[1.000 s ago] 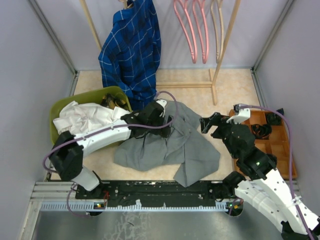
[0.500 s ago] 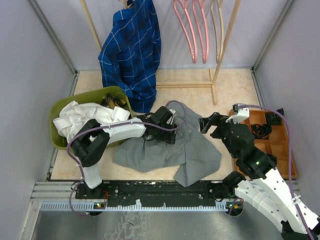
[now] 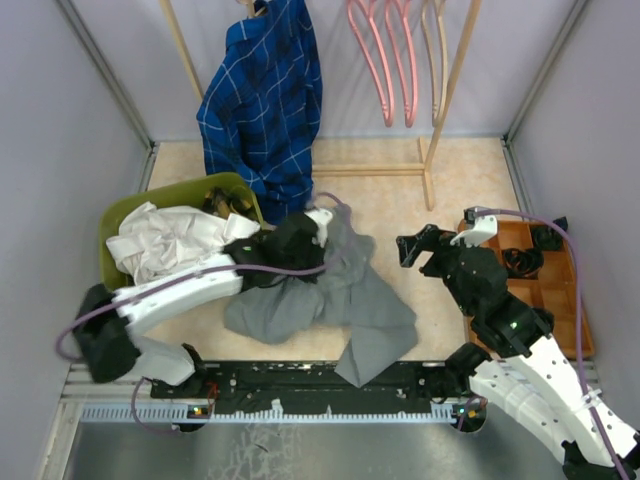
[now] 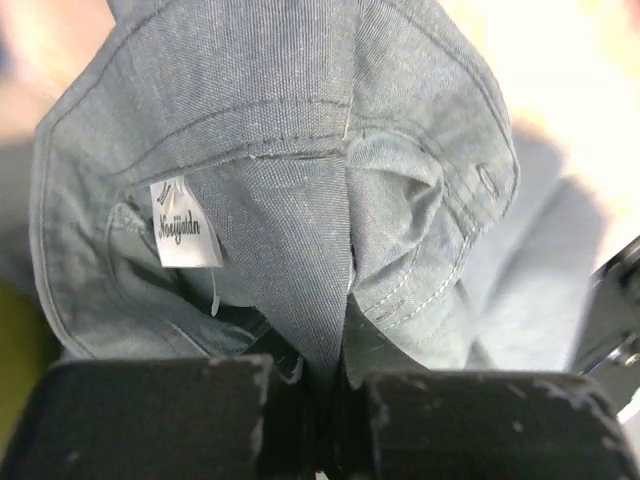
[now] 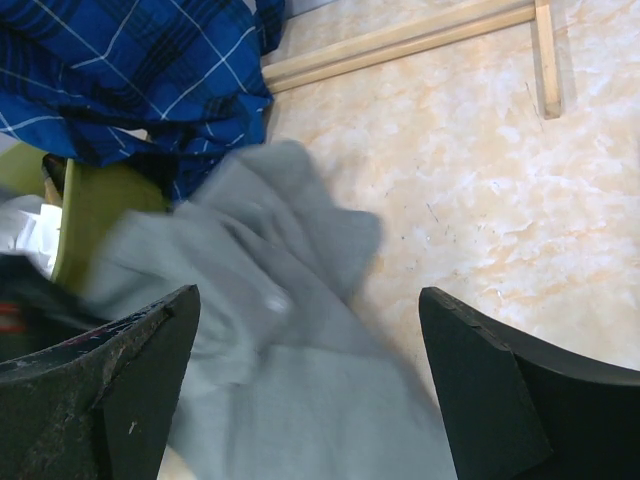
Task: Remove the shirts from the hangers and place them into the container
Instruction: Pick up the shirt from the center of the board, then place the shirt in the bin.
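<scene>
The grey shirt [image 3: 345,300] lies crumpled on the floor, its collar end lifted. My left gripper [image 3: 300,240] is shut on that collar fold [image 4: 345,250], just right of the olive-green container [image 3: 112,218]. The pinched grey shirt [image 4: 300,150] fills the left wrist view, with the left gripper [image 4: 335,400] at the bottom. A white shirt [image 3: 170,240] is heaped in the container. The blue checked shirt [image 3: 265,100] hangs on the rack. Empty pink hangers [image 3: 385,60] and a pale one [image 3: 437,50] hang to its right. My right gripper [image 3: 415,250] stands open above the floor, empty, right of the grey shirt [image 5: 280,340].
An orange divided tray [image 3: 548,300] of black parts sits at the right. The wooden rack's poles [image 3: 455,90] and floor rail [image 3: 370,170] stand at the back. Grey walls close in both sides. The container's edge [image 5: 100,210] and the blue shirt [image 5: 120,70] show in the right wrist view.
My left gripper has gone from open to shut on the grey shirt's collar and drawn it left toward the container, so the cloth has bunched and slid left. The right arm has stayed still.
</scene>
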Tool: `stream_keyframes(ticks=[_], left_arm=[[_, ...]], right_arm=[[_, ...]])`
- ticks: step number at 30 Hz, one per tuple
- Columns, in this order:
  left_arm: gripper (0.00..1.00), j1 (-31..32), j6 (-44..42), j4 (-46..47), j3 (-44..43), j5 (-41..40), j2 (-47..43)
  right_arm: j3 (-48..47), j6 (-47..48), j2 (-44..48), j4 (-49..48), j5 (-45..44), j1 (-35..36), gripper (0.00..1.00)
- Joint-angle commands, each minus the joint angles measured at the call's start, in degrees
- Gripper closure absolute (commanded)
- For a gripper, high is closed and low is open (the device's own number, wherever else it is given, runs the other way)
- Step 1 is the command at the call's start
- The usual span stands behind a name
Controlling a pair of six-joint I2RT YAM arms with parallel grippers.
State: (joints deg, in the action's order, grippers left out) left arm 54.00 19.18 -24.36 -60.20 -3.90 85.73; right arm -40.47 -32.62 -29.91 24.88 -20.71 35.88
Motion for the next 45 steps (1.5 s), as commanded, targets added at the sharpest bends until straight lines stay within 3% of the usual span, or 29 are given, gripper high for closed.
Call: stream_keyframes(ticks=[1, 4, 7, 12, 18, 23, 28, 34, 45], left_arm=[[1.0, -0.3, -6.3, 2.0, -5.3, -14.0, -17.9], [1.0, -0.3, -9.5, -0.2, -8.0, -22.5, -25.9], [1.0, -0.3, -11.0, -8.0, -12.2, -30.2, -28.7], [1.0, -0.4, -6.3, -18.8, -16.9, -43.1, -30.5], [1.0, -5.4, -1.0, -25.8, -17.2, -48.6, -30.3], [1.0, -16.9, -2.1, -25.8, -16.7, -44.3, -29.3], [1.0, -22.8, -1.9, -24.5, -14.3, -42.3, -28.8], [1.0, -39.8, -1.8, -19.0, -10.1, -26.8, -27.3], [0.99, -54.5, 8.2, -18.4, 4.9, -20.5, -31.7]], right_arm=[[-0.1, -0.4, -0.3, -3.5, -0.7, 0.2, 0.09], [0.0, -0.5, -0.3, -3.7, -0.7, 0.2, 0.09], [0.3, -0.7, -0.2, -4.0, -0.7, 0.2, 0.09], [0.7, -0.9, -0.6, -5.2, -0.1, 0.2, 0.09], [0.5, -1.1, -1.4, -5.4, 0.3, 0.2, 0.09], [0.1, -0.7, -1.2, -4.7, -0.2, 0.2, 0.09], [0.3, -0.7, -0.6, -4.2, -0.8, 0.2, 0.09], [0.1, -0.5, -0.7, -4.0, -0.3, 0.2, 0.09], [0.3, 0.6, -0.1, -3.8, -1.0, 0.2, 0.09]])
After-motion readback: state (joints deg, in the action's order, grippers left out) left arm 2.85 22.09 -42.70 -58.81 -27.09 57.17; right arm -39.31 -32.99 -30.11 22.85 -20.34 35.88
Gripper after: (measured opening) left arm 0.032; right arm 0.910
